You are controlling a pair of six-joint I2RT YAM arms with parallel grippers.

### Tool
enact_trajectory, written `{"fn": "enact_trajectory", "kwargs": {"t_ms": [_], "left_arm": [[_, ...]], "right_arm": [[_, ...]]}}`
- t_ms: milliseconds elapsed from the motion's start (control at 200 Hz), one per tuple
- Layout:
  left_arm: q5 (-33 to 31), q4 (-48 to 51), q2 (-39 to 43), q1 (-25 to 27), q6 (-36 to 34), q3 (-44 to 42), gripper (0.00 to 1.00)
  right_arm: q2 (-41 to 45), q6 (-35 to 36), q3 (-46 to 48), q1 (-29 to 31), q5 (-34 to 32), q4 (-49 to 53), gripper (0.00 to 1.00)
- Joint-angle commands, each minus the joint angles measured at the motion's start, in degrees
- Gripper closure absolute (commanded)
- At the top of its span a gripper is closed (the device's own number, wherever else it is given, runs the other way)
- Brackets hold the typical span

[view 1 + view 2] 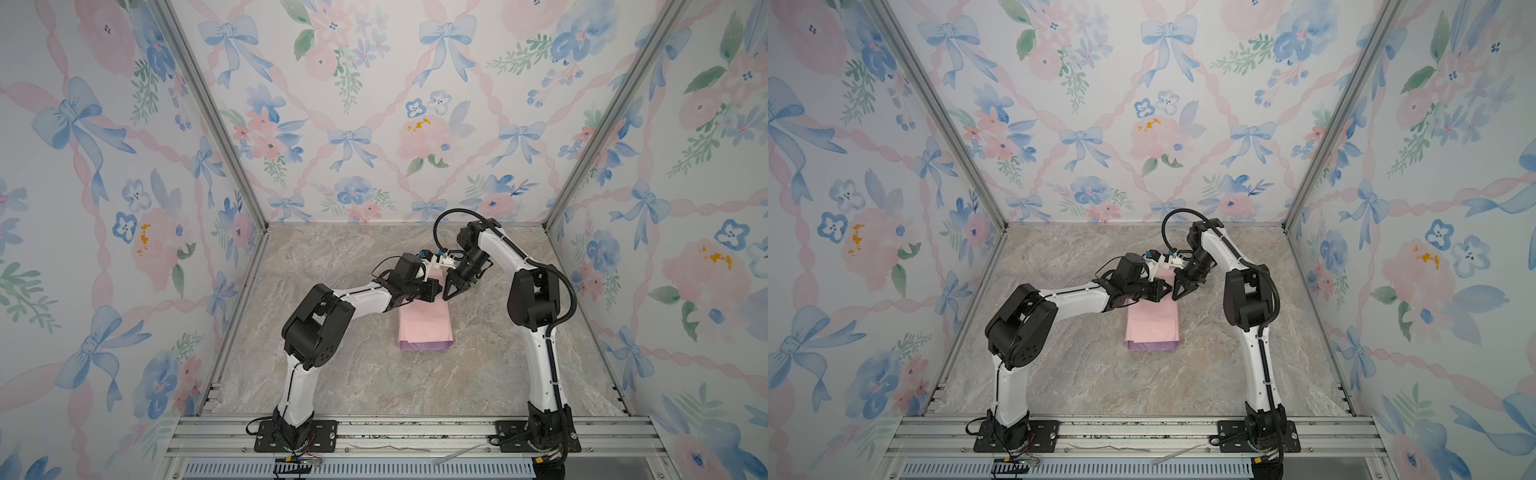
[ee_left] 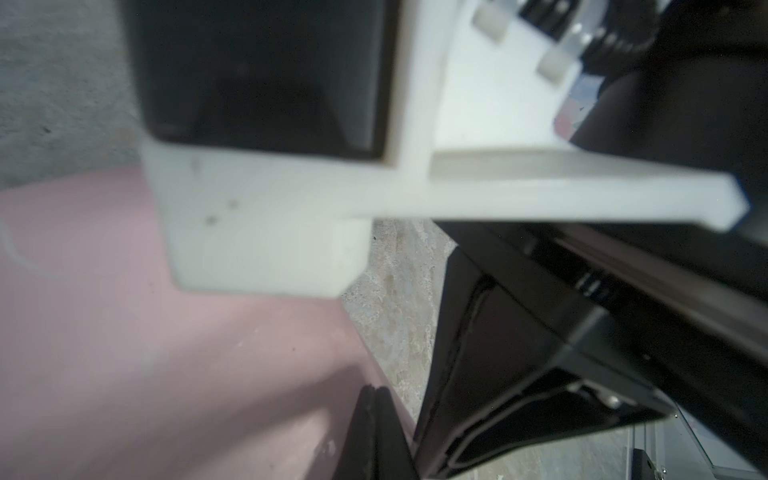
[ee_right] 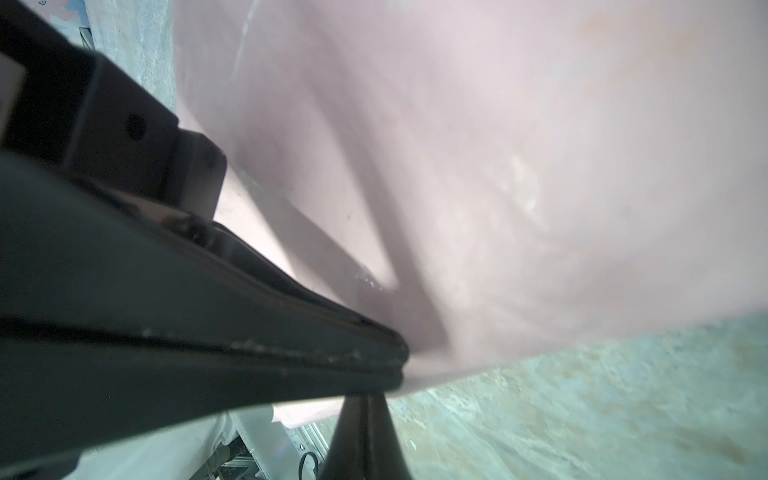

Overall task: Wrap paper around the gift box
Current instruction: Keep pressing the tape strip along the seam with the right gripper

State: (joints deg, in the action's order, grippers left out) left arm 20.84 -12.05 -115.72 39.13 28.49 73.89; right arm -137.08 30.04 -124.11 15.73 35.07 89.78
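The paper [image 1: 424,328] lies folded into a long parcel on the marble table, pale pink side up, with a lilac band along its near end; both top views show it [image 1: 1152,324]. The gift box is hidden, presumably under the paper. My left gripper [image 1: 437,291] is shut, and its tips rest over the parcel's far right edge [image 2: 376,392]. My right gripper [image 1: 446,296] is shut too and points down beside that same edge, right up against the left one. In the right wrist view its tips [image 3: 368,401] sit just under the left fingers [image 3: 332,353], off the paper [image 3: 540,166].
A blurred white mount [image 2: 266,232] on the right wrist fills much of the left wrist view. Floral walls enclose the marble table [image 1: 353,374] on three sides. An aluminium rail [image 1: 415,432] with both arm bases runs along the front.
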Motion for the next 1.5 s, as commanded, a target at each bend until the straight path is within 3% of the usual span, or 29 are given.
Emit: {"fn": "enact_trajectory", "kwargs": {"t_ms": [0,870,1495], "left_arm": [[-1.41,4.12,0.10,0.42,-1.48,-3.09,1.00],[2.93,-0.24,3.84,0.39,-0.98,-1.59,0.99],[-2.19,5.90,0.72,0.24,-1.92,-3.40,1.00]], "right_arm": [[0.14,-0.35,0.41,-0.43,-0.38,0.05,1.00],[-0.66,-0.69,0.23,-0.44,-0.27,-0.13,1.00],[0.38,-0.62,0.73,-0.43,-0.26,-0.04,1.00]]}}
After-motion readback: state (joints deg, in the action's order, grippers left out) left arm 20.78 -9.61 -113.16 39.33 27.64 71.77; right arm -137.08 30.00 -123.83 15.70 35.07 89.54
